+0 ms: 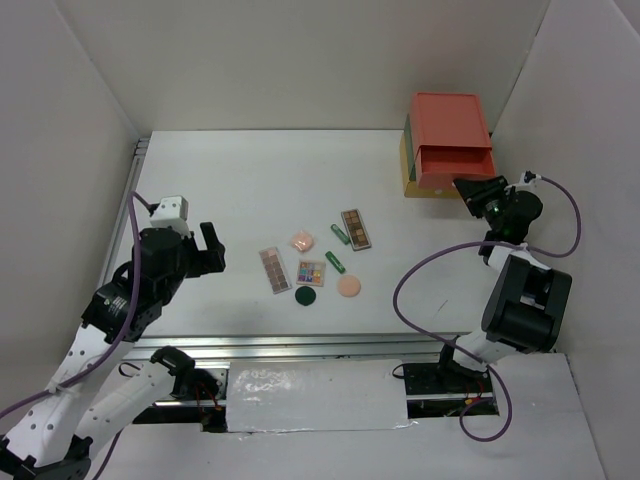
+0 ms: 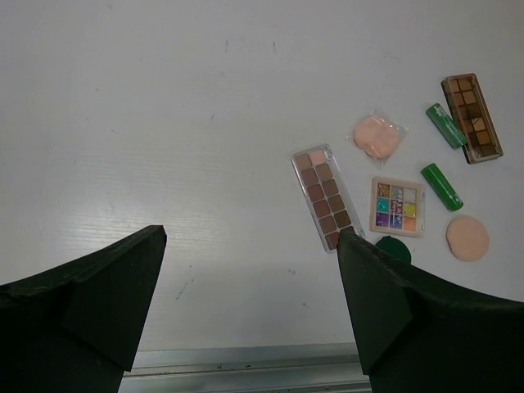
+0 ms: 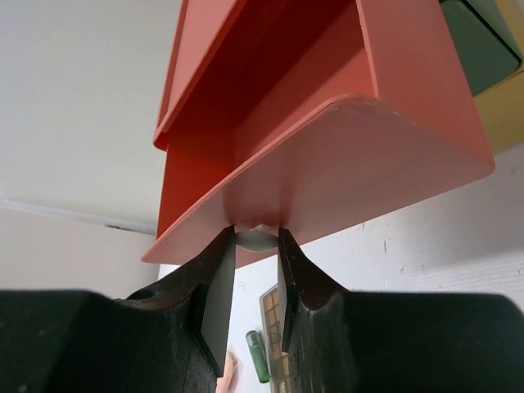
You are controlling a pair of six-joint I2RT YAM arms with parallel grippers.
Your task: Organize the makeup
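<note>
The makeup lies in a cluster mid-table: a long brownish palette point(image 1: 273, 270) point(image 2: 324, 195), a square multicolour palette point(image 1: 311, 272) point(image 2: 397, 206), a pink compact point(image 1: 302, 241), a dark-green compact point(image 1: 306, 296), a peach compact point(image 1: 349, 286), two green tubes point(image 1: 340, 235) point(image 1: 334, 262) and a second long palette point(image 1: 356, 229). My left gripper point(image 1: 210, 250) point(image 2: 252, 237) hovers open and empty, left of the cluster. My right gripper point(image 1: 468, 190) point(image 3: 256, 236) is shut on the pale knob point(image 3: 257, 241) of the red drawer point(image 3: 344, 155), which is pulled partly out and looks empty.
The stacked drawer box point(image 1: 447, 140) stands at the back right against the wall, red on top, green and yellow below. A metal rail point(image 1: 300, 345) runs along the table's near edge. White walls enclose the table on three sides.
</note>
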